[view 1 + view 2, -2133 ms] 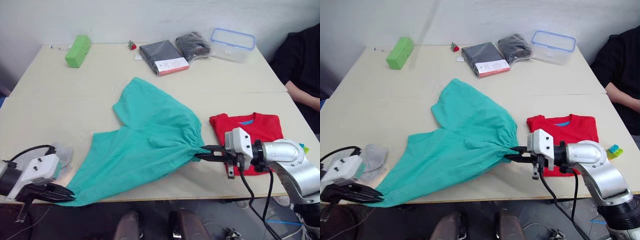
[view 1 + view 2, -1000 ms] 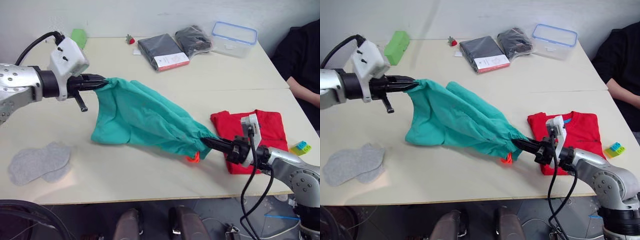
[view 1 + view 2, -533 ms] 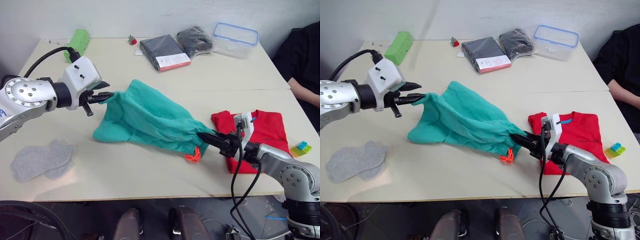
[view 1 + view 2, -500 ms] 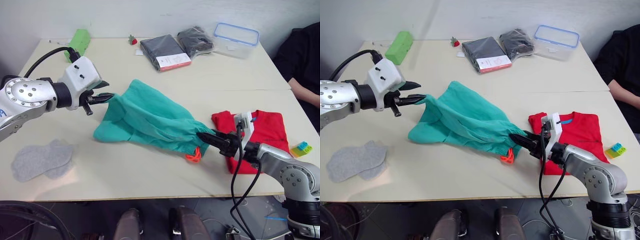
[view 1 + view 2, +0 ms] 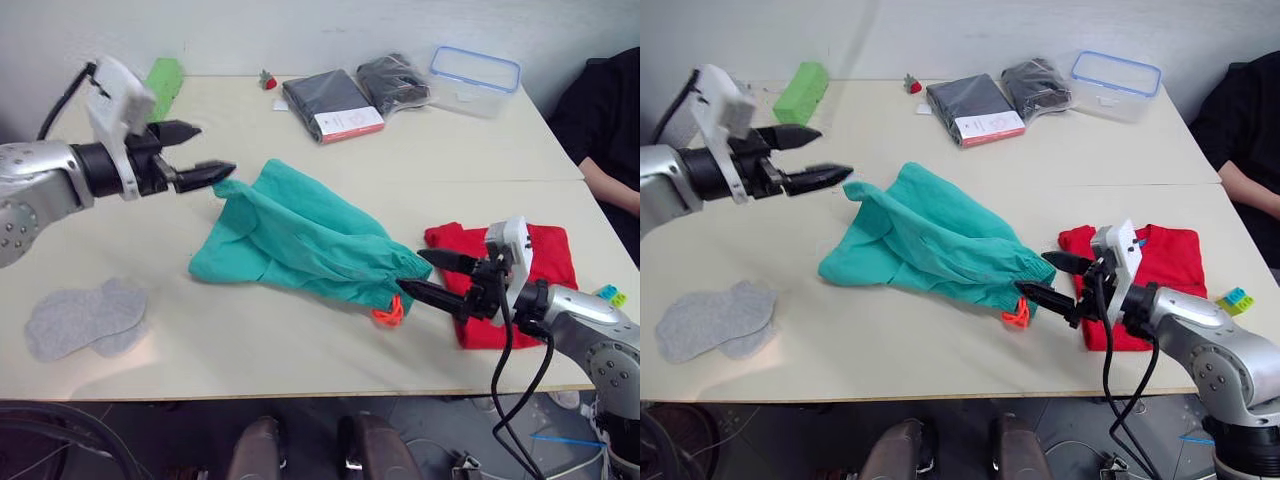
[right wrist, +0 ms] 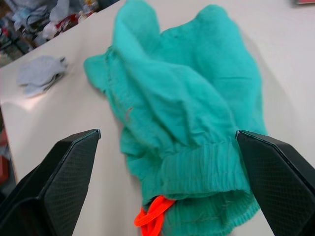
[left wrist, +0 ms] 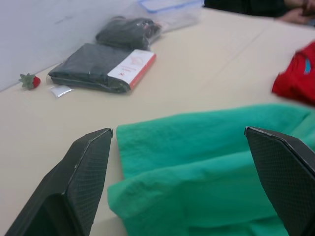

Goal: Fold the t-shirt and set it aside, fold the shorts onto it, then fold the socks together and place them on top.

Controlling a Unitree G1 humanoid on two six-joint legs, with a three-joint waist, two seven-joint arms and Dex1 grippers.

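The teal-green shorts (image 5: 300, 240) lie folded over in the middle of the table, waistband and orange drawstring (image 5: 388, 314) toward the right. My left gripper (image 5: 213, 150) hovers open just off their far-left corner, holding nothing. My right gripper (image 5: 412, 272) stands open right beside the waistband, also empty. In the right wrist view the shorts (image 6: 187, 98) lie between the spread fingers (image 6: 59, 182). The folded red t-shirt (image 5: 555, 250) lies behind the right gripper, partly hidden by it. The grey socks (image 5: 80, 318) lie flat near the table's front left.
At the back stand a lime-green block (image 5: 163, 75), a small strawberry (image 5: 267, 81), two dark packaged garments (image 5: 330, 103) and a clear box with a blue rim (image 5: 473, 80). A person in black (image 5: 610, 120) sits at the right. Toy bricks (image 5: 610, 295) lie by the t-shirt.
Both grippers have opened and let go of the shorts, which now rest on the table. The left gripper has lifted and moved toward the back of the table; the right one has backed off slightly.
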